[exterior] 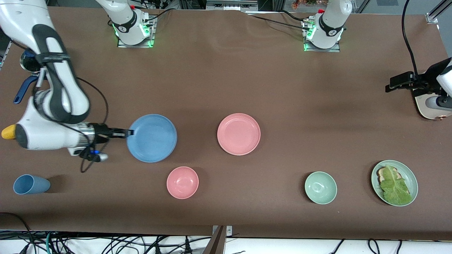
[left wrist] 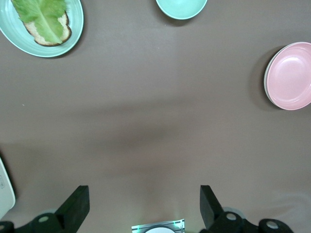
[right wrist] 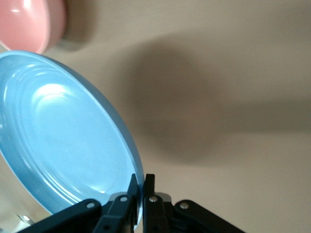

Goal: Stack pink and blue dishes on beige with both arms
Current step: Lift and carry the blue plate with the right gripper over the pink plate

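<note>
Blue plate (exterior: 152, 138): toward the right arm's end of the table, rim pinched between the shut fingers of the right gripper (exterior: 128, 133).
Pink plate (exterior: 239, 134): mid-table, flat, seemingly atop a pale plate.
Left gripper (exterior: 390, 85): over the left arm's end of the table, waiting, fingers apart and empty.
Pink bowl (exterior: 182, 182), green bowl (exterior: 320, 187): nearer the front camera.

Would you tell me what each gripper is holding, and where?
The right gripper pinches the round glossy blue plate by its rim; the open left gripper holds nothing.
</note>
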Controlling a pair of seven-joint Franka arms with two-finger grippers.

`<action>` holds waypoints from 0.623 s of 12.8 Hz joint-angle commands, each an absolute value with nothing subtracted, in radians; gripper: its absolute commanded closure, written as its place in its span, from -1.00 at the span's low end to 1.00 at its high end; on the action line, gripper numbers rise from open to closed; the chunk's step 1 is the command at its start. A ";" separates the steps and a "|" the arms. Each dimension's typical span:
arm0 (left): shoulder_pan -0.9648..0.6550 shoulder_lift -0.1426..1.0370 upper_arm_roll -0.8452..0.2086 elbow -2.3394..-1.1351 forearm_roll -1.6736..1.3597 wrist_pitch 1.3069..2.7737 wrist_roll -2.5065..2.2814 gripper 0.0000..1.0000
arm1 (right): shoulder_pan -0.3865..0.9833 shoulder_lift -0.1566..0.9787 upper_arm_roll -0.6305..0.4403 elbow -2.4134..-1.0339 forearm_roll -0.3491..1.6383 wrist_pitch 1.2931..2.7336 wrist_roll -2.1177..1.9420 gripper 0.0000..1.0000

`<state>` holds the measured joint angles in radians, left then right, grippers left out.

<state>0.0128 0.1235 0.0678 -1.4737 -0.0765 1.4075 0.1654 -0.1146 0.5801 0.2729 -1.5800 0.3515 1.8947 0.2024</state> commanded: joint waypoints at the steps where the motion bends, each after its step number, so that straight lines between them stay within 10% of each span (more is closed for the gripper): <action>1: 0.009 0.083 0.016 -1.503 0.032 1.414 0.167 -1.00 | 0.018 0.587 0.291 -1.582 0.360 2.011 0.435 1.00; 8: 0.031 0.083 0.002 -1.503 0.015 1.416 0.169 -1.00 | 0.293 0.721 0.299 -1.578 0.362 2.327 0.686 1.00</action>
<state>0.0271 0.1083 0.0135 -1.4757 -0.0033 1.4079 0.1649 0.2855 0.7140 0.2995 -1.5893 0.3516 2.3118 0.6680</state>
